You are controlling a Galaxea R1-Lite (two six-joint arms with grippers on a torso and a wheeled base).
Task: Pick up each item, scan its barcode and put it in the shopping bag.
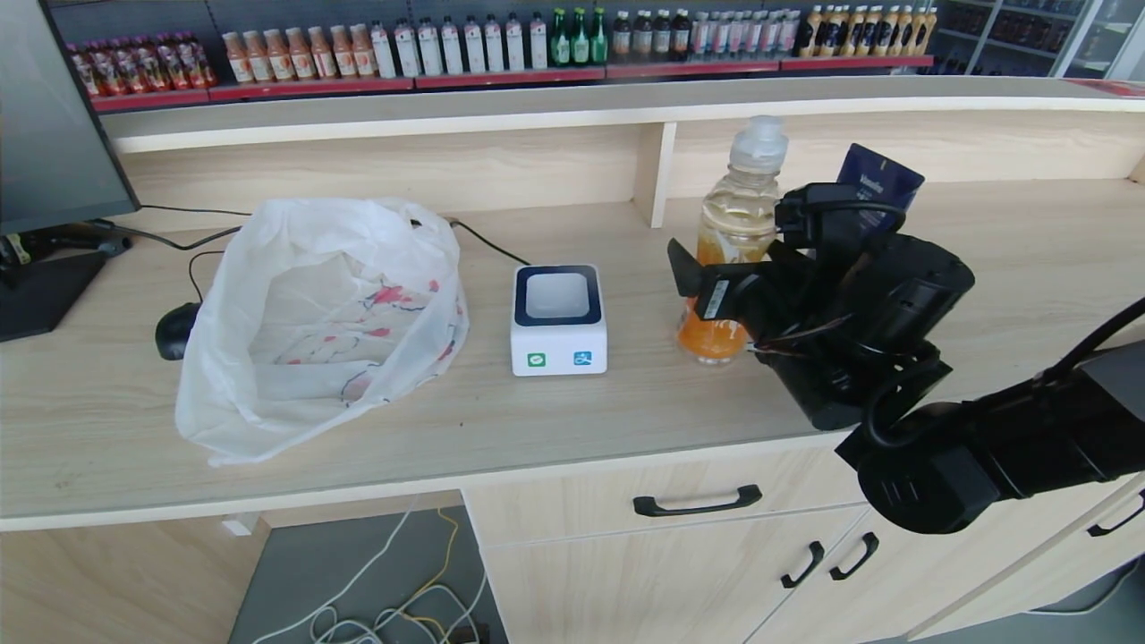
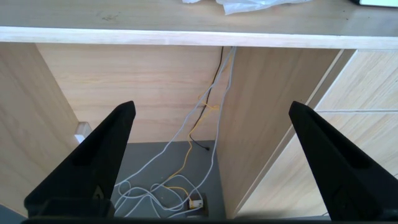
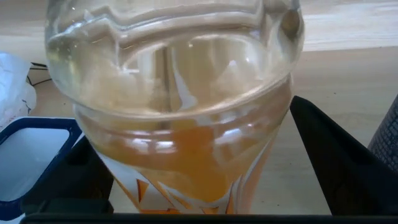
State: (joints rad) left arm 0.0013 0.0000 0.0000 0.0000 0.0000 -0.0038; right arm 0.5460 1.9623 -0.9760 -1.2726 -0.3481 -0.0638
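A clear bottle of orange drink (image 1: 735, 224) with a clear cap stands upright on the wooden counter (image 1: 626, 411), right of the white barcode scanner (image 1: 558, 319). My right gripper (image 1: 729, 268) is open, with one finger (image 1: 686, 268) left of the bottle's lower half and the other to the right of it. In the right wrist view the bottle (image 3: 174, 93) sits between the jaws, and the scanner (image 3: 31, 155) lies to its left. A white plastic shopping bag (image 1: 322, 313) lies open at the left. A dark blue pack (image 1: 881, 179) stands behind the right arm. My left gripper (image 2: 211, 118) is open in front of the counter edge, holding nothing.
A black mouse (image 1: 176, 329) and a monitor (image 1: 54, 107) sit left of the bag, with cables running behind it. A raised wooden ledge (image 1: 572, 112) backs the counter. Drawers with black handles (image 1: 698, 503) are below, and loose cables (image 2: 180, 186) lie on the floor.
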